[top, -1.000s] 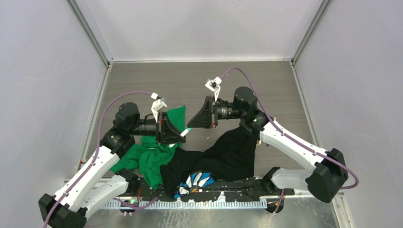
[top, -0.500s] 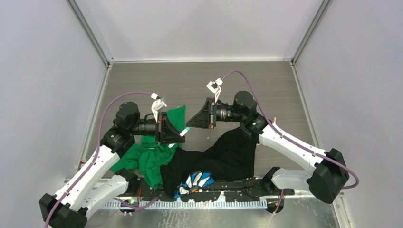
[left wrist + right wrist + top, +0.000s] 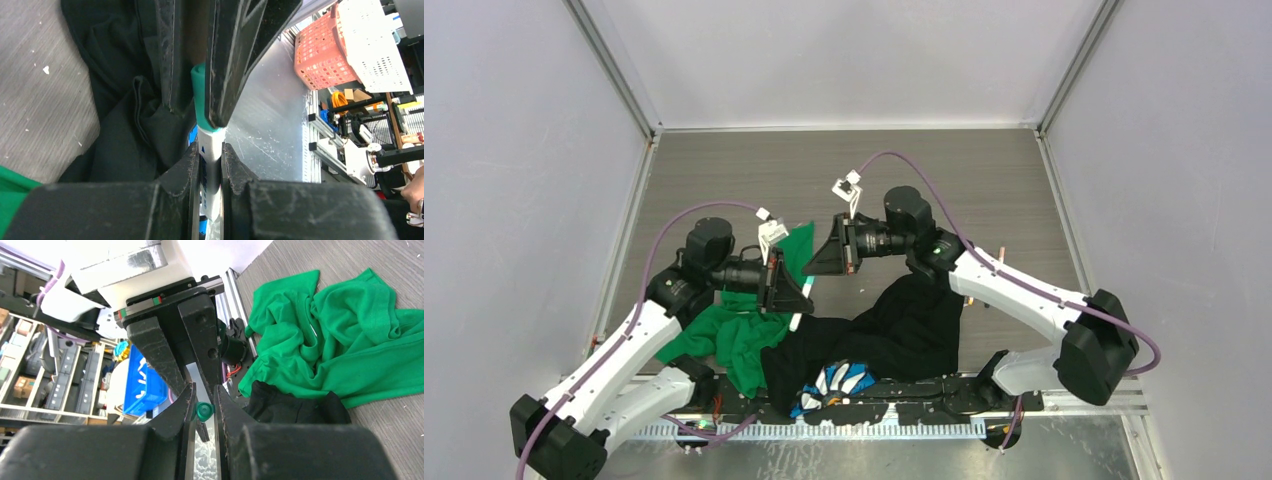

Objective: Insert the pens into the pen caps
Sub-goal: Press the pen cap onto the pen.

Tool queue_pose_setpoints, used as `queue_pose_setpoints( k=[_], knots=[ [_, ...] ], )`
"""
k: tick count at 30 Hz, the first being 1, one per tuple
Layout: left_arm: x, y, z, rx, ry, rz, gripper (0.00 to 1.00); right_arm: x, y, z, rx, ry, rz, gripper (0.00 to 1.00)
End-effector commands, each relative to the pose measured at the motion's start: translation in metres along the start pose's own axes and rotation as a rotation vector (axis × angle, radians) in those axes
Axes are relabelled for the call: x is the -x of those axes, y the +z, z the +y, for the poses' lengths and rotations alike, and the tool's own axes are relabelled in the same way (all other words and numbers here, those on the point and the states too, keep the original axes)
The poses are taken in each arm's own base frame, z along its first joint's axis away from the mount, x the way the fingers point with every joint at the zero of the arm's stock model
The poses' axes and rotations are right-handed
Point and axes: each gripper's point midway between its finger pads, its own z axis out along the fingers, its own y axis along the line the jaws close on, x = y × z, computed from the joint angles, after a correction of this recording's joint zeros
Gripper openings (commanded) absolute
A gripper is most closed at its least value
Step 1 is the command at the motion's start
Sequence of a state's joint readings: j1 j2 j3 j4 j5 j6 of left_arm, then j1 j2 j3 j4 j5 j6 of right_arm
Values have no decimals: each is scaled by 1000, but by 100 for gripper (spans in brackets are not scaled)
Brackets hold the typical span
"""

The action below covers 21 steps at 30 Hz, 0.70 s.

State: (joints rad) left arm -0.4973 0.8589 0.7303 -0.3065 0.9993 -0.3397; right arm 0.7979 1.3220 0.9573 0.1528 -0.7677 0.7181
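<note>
Both jaws are clenched: left gripper point(image 3: 207, 156) pinches the slim, stiff, probably slippery pen point(image 3: 211, 137) behind its tip, right gripper point(image 3: 202, 392) the tiny teal cap point(image 3: 204, 411).

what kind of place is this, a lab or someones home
Most likely a robotics lab test cell: a tabletop boxed in by white panels on metal framing, two bench-mounted arms, and beyond it storage shelves and plastic baskets.
</note>
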Motion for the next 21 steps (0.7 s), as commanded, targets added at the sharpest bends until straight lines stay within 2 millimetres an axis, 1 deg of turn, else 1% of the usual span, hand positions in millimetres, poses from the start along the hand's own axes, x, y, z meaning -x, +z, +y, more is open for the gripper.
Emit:
queue_pose_setpoints(
  k=[1,4,6,8,10,15,18,19,21],
  knots=[
    [117,-15,-34,39,492,-347,0,-136,-1,-11,-33,245,479,1],
    [114,-13,-27,61,488,-320,0,-141,-3,-14,-45,253,505,1],
    [109,-10,-24,71,491,-295,0,-141,-5,-16,-63,220,517,1],
    [104,-8,-20,74,482,-272,0,-134,-6,-19,-87,190,502,1],
    [100,-6,-18,74,478,-264,0,-117,-7,-20,-111,150,448,3],
    [92,-5,-12,89,468,-246,0,-60,-18,-12,-157,4,259,28],
    [88,-1,-12,68,454,-219,0,-28,-27,-8,-203,-71,142,50],
    [88,0,-12,68,454,-214,0,-15,-33,-5,-219,-96,90,57],
    [87,0,-9,84,454,-205,0,6,-44,-1,-247,-135,2,76]
  ],
)
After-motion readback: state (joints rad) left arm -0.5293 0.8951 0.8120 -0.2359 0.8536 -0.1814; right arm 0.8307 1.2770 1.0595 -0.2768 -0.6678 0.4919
